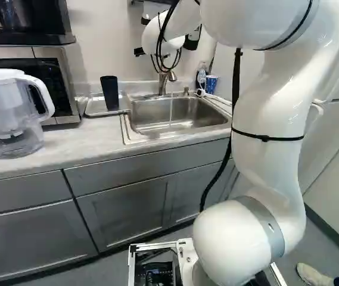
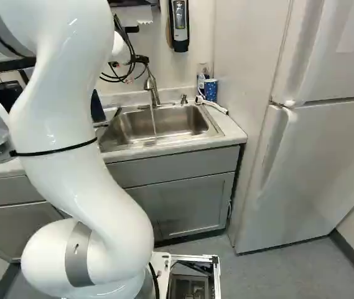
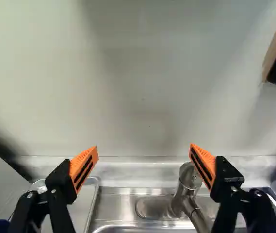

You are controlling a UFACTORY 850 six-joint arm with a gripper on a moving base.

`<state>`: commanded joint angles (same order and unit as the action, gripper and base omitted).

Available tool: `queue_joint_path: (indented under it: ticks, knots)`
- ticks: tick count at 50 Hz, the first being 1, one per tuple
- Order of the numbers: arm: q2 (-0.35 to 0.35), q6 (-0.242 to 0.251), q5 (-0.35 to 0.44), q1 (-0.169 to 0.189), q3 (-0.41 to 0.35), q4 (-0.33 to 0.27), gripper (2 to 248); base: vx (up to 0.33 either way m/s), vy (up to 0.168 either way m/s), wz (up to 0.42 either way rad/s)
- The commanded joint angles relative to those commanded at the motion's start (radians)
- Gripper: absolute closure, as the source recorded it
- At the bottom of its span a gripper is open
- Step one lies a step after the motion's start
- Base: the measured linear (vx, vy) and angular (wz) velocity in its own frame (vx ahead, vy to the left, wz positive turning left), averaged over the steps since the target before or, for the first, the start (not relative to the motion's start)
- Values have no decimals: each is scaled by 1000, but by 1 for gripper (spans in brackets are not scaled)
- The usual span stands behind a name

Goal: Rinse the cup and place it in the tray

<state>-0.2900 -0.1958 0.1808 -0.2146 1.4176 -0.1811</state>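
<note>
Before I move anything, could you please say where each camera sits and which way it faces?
Left base view: on the base behind the arm, to its left, facing the pitcher, tray and sink; arm right of middle.
Right base view: behind, to the right, facing the sink and fridge; arm left of middle.
Wrist view: on the wrist, looking along the open claw at the wall.
Shared: both base views show the cup; all three show the faucet.

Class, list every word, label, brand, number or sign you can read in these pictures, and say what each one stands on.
No text can be read.
Wall-mounted dispenser: markings on its front, too small to read.
Clear bottle by the sink: label too blurred to read.
</note>
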Motion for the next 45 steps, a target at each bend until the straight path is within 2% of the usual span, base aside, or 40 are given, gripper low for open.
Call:
queue_joint_path:
  ticks: [45]
  knots:
    - [57,0,-66,-3,-64,0,3,0,0,0]
